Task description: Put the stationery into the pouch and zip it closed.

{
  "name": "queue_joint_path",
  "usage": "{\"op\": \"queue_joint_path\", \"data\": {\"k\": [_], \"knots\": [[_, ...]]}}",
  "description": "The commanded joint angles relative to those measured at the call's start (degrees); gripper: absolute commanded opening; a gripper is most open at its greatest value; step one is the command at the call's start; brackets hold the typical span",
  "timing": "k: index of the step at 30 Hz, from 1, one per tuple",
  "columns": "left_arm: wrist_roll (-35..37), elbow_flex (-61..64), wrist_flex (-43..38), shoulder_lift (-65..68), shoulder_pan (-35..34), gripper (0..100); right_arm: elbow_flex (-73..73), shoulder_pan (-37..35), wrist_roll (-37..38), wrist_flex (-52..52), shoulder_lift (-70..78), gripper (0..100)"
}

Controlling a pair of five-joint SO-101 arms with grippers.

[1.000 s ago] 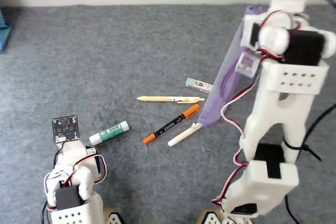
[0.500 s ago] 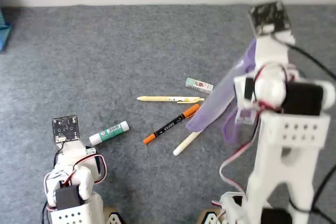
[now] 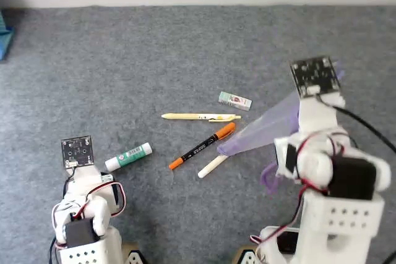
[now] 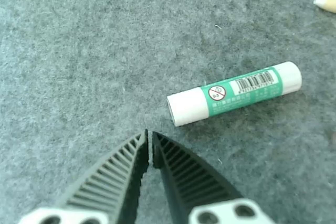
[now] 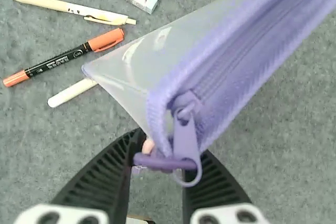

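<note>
A translucent purple pouch [image 3: 263,129] slants from the right arm toward the pens, its low corner beside the orange marker [image 3: 203,146]. My right gripper [image 5: 157,148] is shut on the pouch [image 5: 231,61] at its zipper end, with the pull tab [image 5: 184,148] hanging between the fingers. The zipper looks closed. On the grey carpet lie a yellow pen [image 3: 199,117], a white stick [image 3: 213,165], a small boxed eraser [image 3: 235,100] and a green-and-white glue stick [image 3: 128,156]. My left gripper [image 4: 149,136] is shut and empty, just short of the glue stick [image 4: 234,92].
The left arm [image 3: 83,214] sits folded at the near left edge, the right arm [image 3: 322,177] at the near right. A blue object [image 3: 3,35] pokes in at the far left. Grey carpet [image 3: 124,60] lies bare across the back.
The right arm has pulled back toward the near edge with the pouch, which now lies lower and flatter. The white stick shifted slightly. The left arm has stayed still.
</note>
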Motion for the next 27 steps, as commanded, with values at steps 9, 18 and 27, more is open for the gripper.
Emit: {"op": "queue_joint_path", "data": {"k": [9, 18, 27], "knots": [[0.26, -0.66, -0.62, -0.62, 0.53, 2, 14.68, -0.48, 0.18, 2.15, -15.25, 0.8], [-3.69, -16.04, -0.97, -0.62, 4.13, 12, 17.58, -0.57, 0.53, 2.15, -24.57, 0.8], [9.41, -18.42, -5.71, -0.35, 27.08, 40, 17.32, -0.57, 0.62, 2.15, -30.46, 0.8]]}}
